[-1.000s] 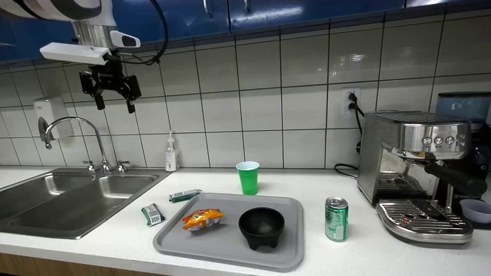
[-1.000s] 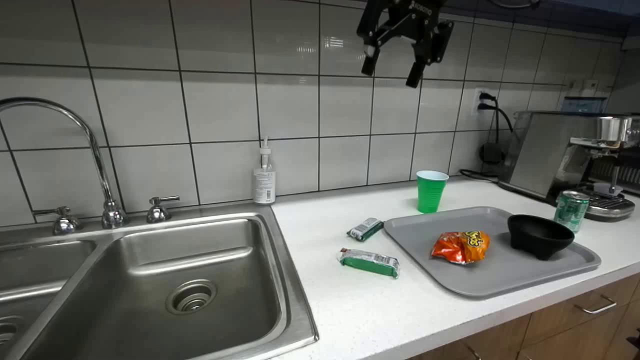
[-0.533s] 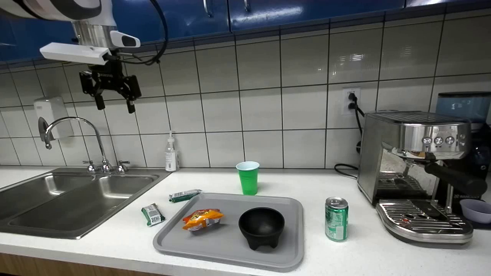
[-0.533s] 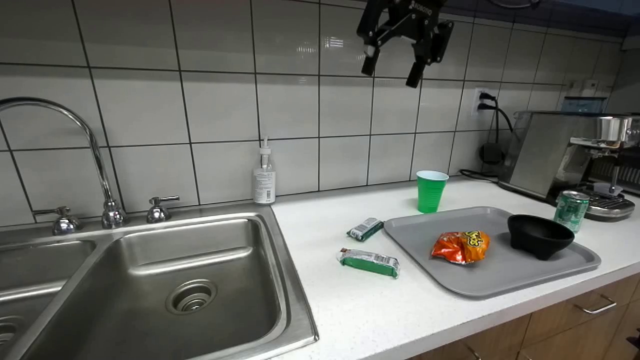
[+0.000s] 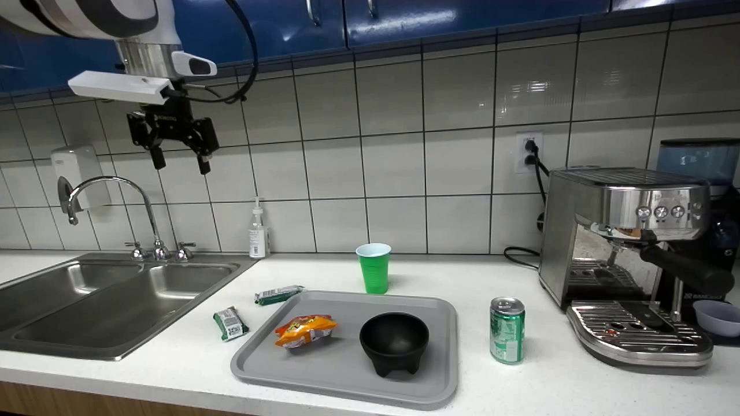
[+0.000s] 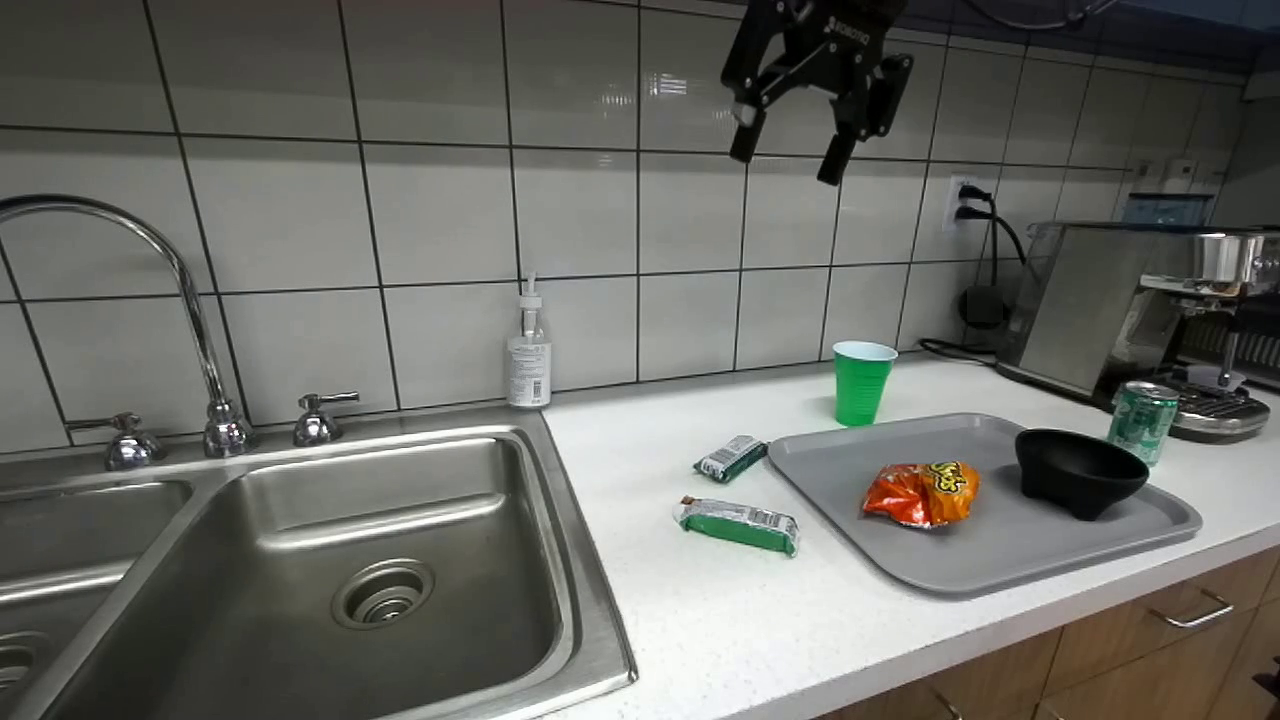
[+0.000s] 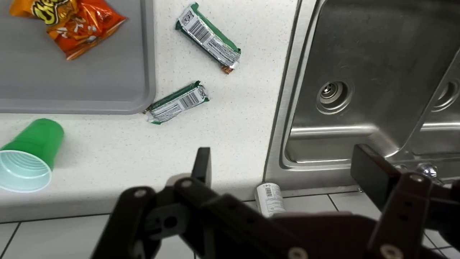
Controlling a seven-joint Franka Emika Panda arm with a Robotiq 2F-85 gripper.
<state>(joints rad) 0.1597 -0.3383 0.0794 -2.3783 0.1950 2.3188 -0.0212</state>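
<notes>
ROBOTIQ-marked jaws stand wide apart in mid-air, well above the white speckled surface (image 7: 233,140) and the two-basin stainless sink (image 5: 133,318). Two green-and-silver wrapped bars (image 7: 208,37) with printed barcodes lie between the sink and the grey plastic tray (image 7: 72,86), one bar (image 7: 178,103) with its end at the tray's corner, contact unclear. Tray carries one crumpled orange snack bag (image 7: 81,28), yellow lettering apparently Cheetos, and one round black footed bowl (image 5: 395,341); near it stand one ribbed green cup (image 5: 374,274), one green metal can (image 5: 507,332) and, by the sink's corner, one pump bottle (image 6: 529,360), label illegible.
</notes>
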